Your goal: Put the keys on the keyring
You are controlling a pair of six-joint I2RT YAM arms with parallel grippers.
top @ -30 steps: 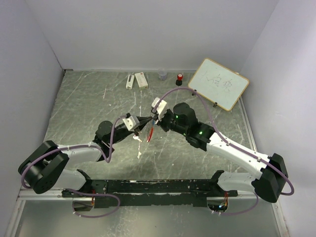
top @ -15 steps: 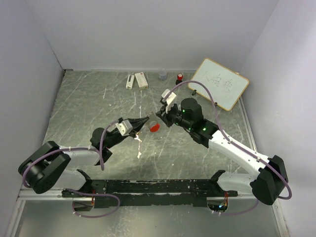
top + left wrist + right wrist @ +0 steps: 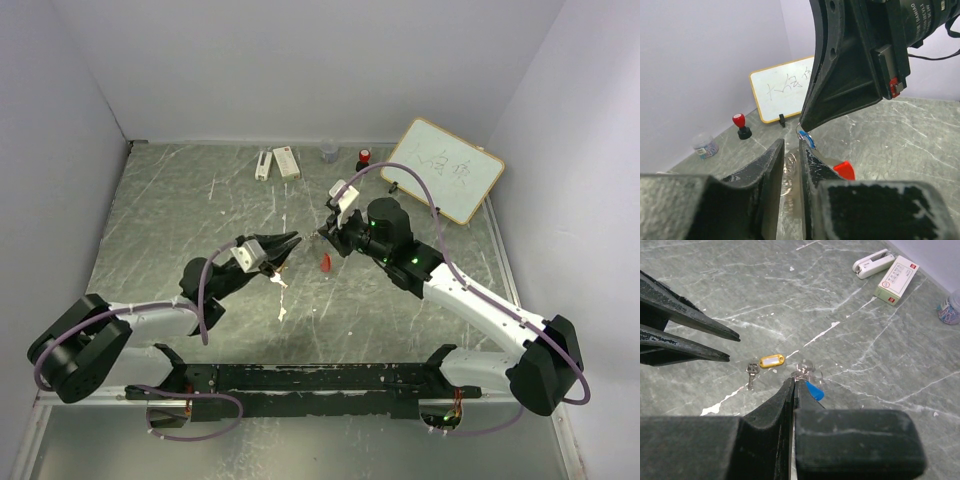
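Note:
My right gripper (image 3: 322, 236) is shut on the keyring's thin wire loop (image 3: 808, 371) and holds it above the table. The blue tab (image 3: 814, 390) sticks out beside its tips (image 3: 792, 381), and the red tag (image 3: 326, 263) hangs below. My left gripper (image 3: 290, 242) points at the ring from the left, a short gap away, its fingers (image 3: 715, 330) slightly apart. In the left wrist view a silvery key (image 3: 790, 165) shows in the gap at its tips (image 3: 791, 145), under the blue tab (image 3: 807, 138). A small grey key (image 3: 751, 372) with a yellow tag (image 3: 772, 360) lies on the table.
A whiteboard (image 3: 443, 170) leans at the back right. A red-capped stamp (image 3: 364, 158), a small jar of clips (image 3: 329, 151), a white box (image 3: 287, 161) and a stapler (image 3: 263, 164) stand along the back wall. White walls close three sides.
The two grippers met at the ring a second ago and have since drawn apart. The right one moved back and right with the keyring. The red tag swung under it.

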